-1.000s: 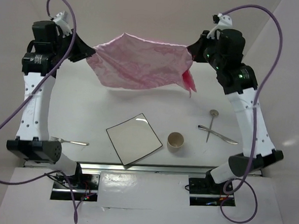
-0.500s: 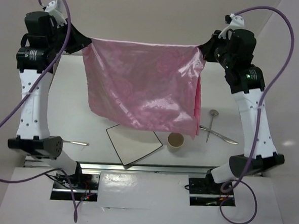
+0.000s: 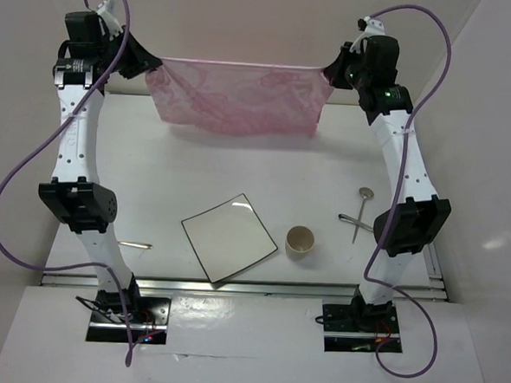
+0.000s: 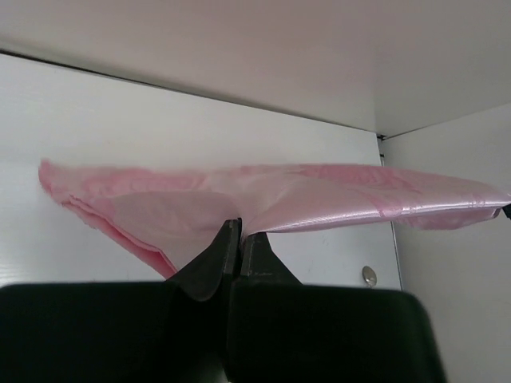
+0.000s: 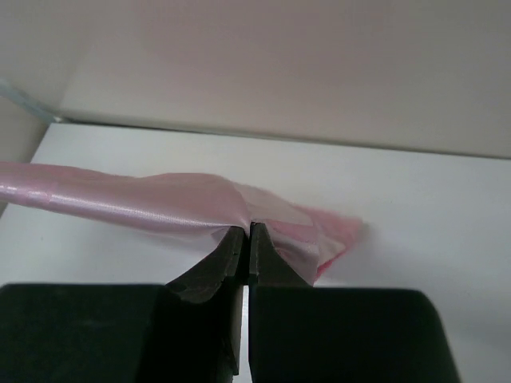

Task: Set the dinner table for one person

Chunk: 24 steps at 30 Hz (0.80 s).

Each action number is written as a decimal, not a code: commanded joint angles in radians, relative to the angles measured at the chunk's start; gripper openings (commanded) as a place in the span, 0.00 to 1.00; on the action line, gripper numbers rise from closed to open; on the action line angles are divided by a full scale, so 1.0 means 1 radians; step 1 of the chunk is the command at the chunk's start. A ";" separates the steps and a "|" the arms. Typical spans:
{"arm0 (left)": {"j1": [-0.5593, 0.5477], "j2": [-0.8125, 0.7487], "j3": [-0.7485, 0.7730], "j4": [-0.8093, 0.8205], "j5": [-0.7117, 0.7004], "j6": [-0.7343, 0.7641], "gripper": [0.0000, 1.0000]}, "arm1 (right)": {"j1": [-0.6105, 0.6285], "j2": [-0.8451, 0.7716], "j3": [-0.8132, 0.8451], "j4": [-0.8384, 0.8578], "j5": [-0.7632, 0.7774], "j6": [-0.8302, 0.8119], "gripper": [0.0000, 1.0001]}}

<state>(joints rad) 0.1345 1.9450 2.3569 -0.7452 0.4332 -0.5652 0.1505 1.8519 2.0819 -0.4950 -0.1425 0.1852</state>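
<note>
- The left claw (image 4: 241,233) was clamped shut on one upper corner of the pink cloth (image 3: 239,99), with fabric pinched between its tips.
- The right claw (image 5: 248,231) was closed the same way on the opposite upper corner.
- The cloth was stretched between the two claws above the far part of the counter (image 3: 239,169). Its top edge ran nearly straight and the rest hung below in a shallow drape. Whether the lower edge touched the surface could not be told.
- The counter, matte white with a silver rail along its near edge, spread beneath both arms and carried everything else.
- A square white plate (image 3: 228,238) with a dark rim lay flat near the front middle, turned cornerwise.
- A small cup (image 3: 300,242) stood upright just right of the plate, not touching it.
- A spoon (image 3: 361,211) lay on the right side, crossing a second utensil (image 3: 351,219) partly hidden by the right arm.
- A fork (image 3: 136,245) lay at the left, partly hidden behind the left arm.
</note>
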 commanded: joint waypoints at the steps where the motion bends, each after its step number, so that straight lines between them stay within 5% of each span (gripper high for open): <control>1: 0.028 -0.076 -0.040 0.125 -0.002 -0.016 0.00 | -0.020 -0.091 0.009 0.147 0.031 0.006 0.00; 5: 0.028 -0.210 -0.299 0.155 -0.051 0.005 0.00 | -0.029 -0.192 -0.167 0.185 0.018 0.016 0.00; 9: 0.028 -0.375 -0.660 0.237 -0.079 0.005 0.00 | -0.029 -0.334 -0.536 0.254 -0.002 0.034 0.00; 10: 0.028 -0.409 -0.733 0.247 -0.079 0.005 0.07 | -0.029 -0.368 -0.606 0.269 -0.002 0.049 0.00; 12: 0.037 -0.469 -0.935 0.259 -0.111 0.014 0.42 | -0.029 -0.457 -0.792 0.291 -0.031 0.076 0.43; 13: 0.037 -0.522 -0.991 0.259 -0.125 0.014 0.84 | -0.029 -0.480 -0.842 0.291 -0.055 0.076 0.69; 14: 0.037 -0.543 -1.036 0.259 -0.149 0.014 0.97 | -0.020 -0.518 -0.882 0.277 -0.055 0.085 0.89; 15: 0.037 -0.557 -1.083 0.245 -0.163 0.031 1.00 | -0.020 -0.533 -0.943 0.277 -0.055 0.085 0.94; 21: 0.037 -0.518 -0.990 0.170 -0.192 0.067 0.94 | -0.020 -0.542 -0.922 0.191 0.007 0.112 0.96; 22: 0.037 -0.505 -0.969 0.170 -0.180 0.067 0.83 | -0.020 -0.533 -0.892 0.191 0.007 0.121 0.91; 23: 0.015 -0.486 -0.957 0.170 -0.180 0.054 0.48 | -0.020 -0.517 -0.875 0.181 0.007 0.141 0.70; 24: 0.002 -0.460 -0.941 0.170 -0.200 0.042 0.31 | -0.020 -0.467 -0.858 0.164 -0.003 0.152 0.59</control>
<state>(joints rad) 0.1654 1.4429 1.3483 -0.6090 0.2543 -0.5323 0.1341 1.3571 1.1423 -0.3332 -0.1577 0.2962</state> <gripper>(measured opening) 0.451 0.664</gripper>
